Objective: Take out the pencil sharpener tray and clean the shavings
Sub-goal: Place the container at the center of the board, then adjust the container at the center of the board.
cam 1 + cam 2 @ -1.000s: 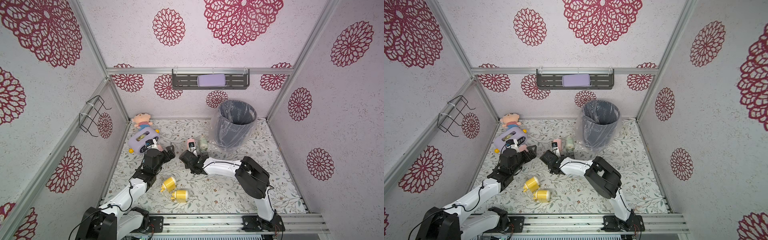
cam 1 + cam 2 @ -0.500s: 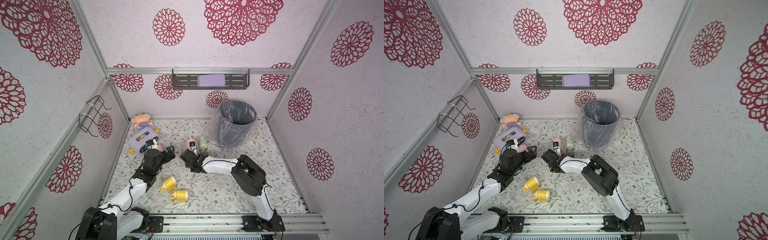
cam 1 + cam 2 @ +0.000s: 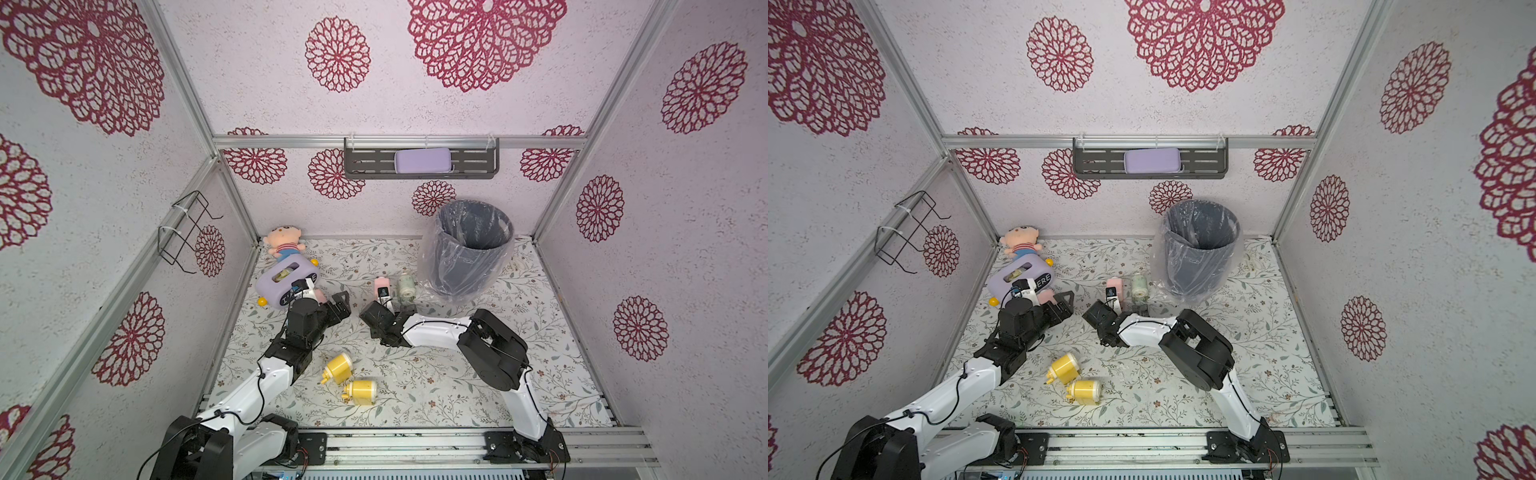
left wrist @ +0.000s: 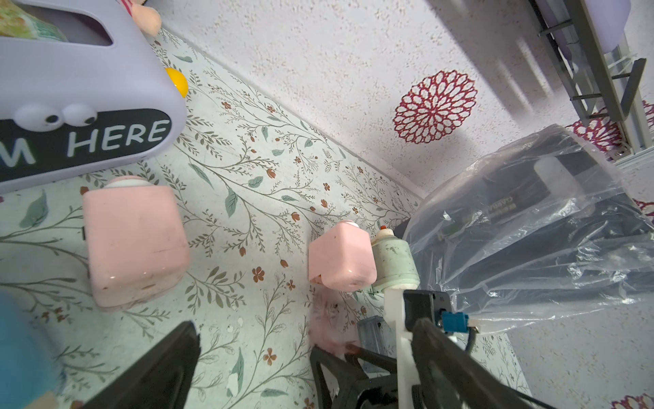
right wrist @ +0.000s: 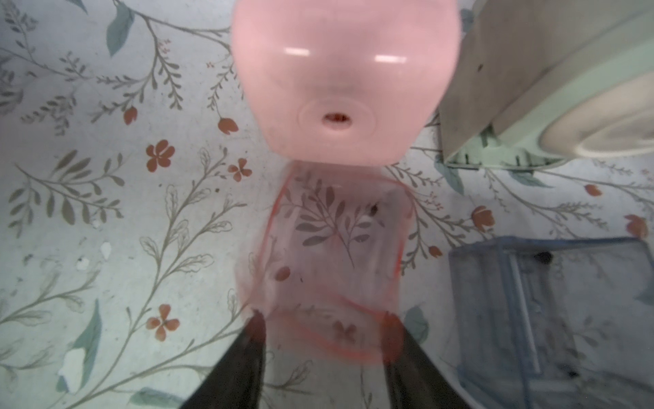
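Right wrist view: right gripper (image 5: 322, 329) grips one pink tray (image 5: 336, 255) just beside the pink sharpener (image 5: 343, 78), one blue tray (image 5: 548, 304) near; left gripper (image 4: 251, 340) wide.

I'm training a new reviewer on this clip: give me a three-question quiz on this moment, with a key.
1. True or false: the right gripper is shut on the pink tray.
2. How many yellow sharpeners are in view? A one, B two, C three.
3. Fill in: the left gripper is ____.
Key: 1 true; 2 B; 3 open.
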Controlling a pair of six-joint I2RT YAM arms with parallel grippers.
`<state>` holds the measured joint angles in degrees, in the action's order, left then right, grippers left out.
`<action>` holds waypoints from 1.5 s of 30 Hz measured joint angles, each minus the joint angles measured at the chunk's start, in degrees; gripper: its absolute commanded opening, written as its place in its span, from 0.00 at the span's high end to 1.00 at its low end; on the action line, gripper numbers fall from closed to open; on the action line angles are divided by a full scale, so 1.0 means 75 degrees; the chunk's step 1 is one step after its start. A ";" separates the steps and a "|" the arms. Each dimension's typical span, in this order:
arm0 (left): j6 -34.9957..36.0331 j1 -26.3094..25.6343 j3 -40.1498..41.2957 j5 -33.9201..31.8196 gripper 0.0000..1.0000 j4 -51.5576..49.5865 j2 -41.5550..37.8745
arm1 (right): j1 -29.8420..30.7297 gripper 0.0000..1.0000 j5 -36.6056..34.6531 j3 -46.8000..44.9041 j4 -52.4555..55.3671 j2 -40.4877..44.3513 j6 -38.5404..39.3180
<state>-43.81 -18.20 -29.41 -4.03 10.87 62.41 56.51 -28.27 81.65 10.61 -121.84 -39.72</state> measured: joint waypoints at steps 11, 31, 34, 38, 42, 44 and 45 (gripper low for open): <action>0.0032 0.0000 0.0000 -0.0102 0.03 -0.0035 -0.0111 | -0.0015 0.37 0.0125 0.0000 0.0006 -0.0041 -0.0041; 0.0297 0.0026 -0.0128 -0.0388 0.03 -0.0382 0.0052 | -0.0624 0.24 0.1326 -0.0568 -0.0446 0.2154 0.0592; 0.0291 0.0087 -0.0181 -0.0385 0.03 -0.0437 0.0192 | -0.0912 0.24 0.1816 -0.0679 -0.0460 0.1903 0.0839; 0.0268 0.0184 -0.0230 -0.0379 0.03 -0.0469 0.0347 | -0.1119 0.24 0.2241 -0.0644 -0.0510 0.1378 0.1099; 0.0251 0.0245 -0.0262 -0.0329 0.03 -0.0525 0.0463 | -0.1128 0.24 0.2530 -0.0423 -0.0522 0.0772 0.1361; 0.0245 0.0271 -0.0274 -0.0321 0.03 -0.0557 0.0478 | -0.1128 0.24 0.2611 -0.0283 -0.0522 0.0548 0.1489; 0.0242 0.0280 -0.0274 -0.0318 0.03 -0.0568 0.0478 | -0.1128 0.24 0.2637 -0.0192 -0.0516 0.0440 0.1571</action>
<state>-42.00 -16.10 -31.46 -6.42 6.61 66.00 48.05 -8.49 80.20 6.74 -118.54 -27.94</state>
